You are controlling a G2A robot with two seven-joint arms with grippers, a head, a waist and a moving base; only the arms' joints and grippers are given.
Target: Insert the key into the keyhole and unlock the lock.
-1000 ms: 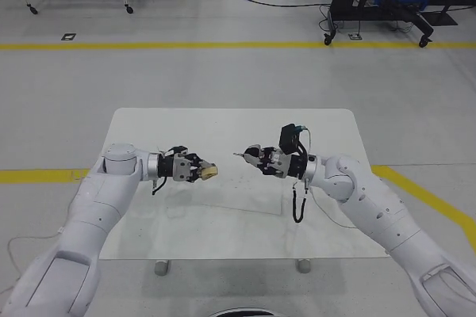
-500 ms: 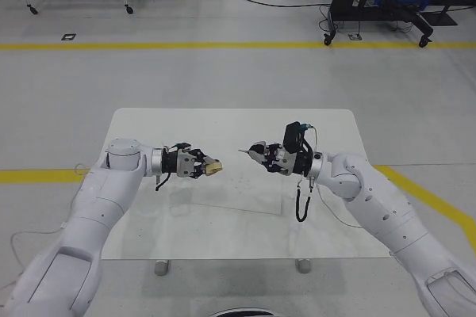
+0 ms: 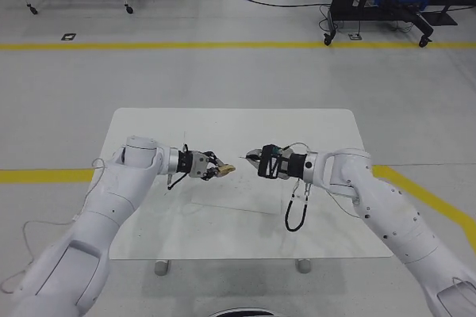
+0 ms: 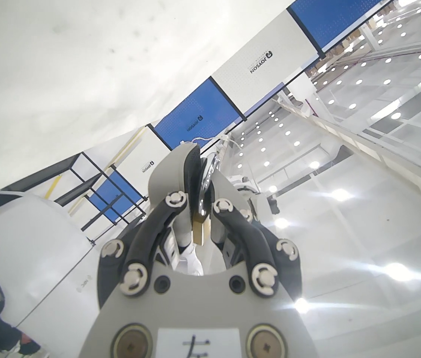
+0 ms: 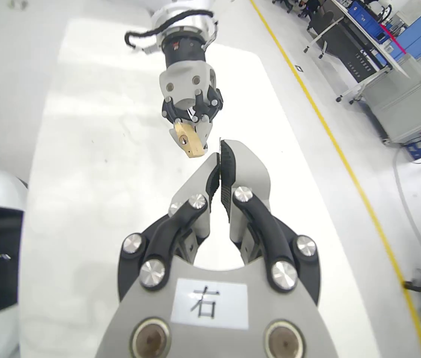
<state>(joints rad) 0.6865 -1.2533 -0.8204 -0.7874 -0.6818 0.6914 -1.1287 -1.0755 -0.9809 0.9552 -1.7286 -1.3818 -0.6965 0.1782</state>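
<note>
Right gripper (image 5: 221, 154) pinching key (image 5: 220, 144), left gripper (image 3: 214, 167) clamping padlock (image 5: 189, 142) at its 9 o'clock: alignment step, next likely steer tip into keyhole (image 5: 183, 138).

Left end effector (image 3: 220, 169) and lock (image 5: 190, 144) farther toward the key (image 5: 220, 146); right end effector (image 5: 220, 155) at a different roll.

1. Top camera: high on the robot, looking down over the whole table (image 3: 317, 135) from well back.
2. Left wrist camera: close behind the left gripper (image 4: 205, 173), tilted up at wall panels (image 4: 262, 61) and ceiling lights (image 4: 352, 106).
3. Right wrist camera: close behind the right gripper (image 5: 221, 152), facing across the table; shares left gripper and lock (image 5: 190, 145) with the top view.
</note>
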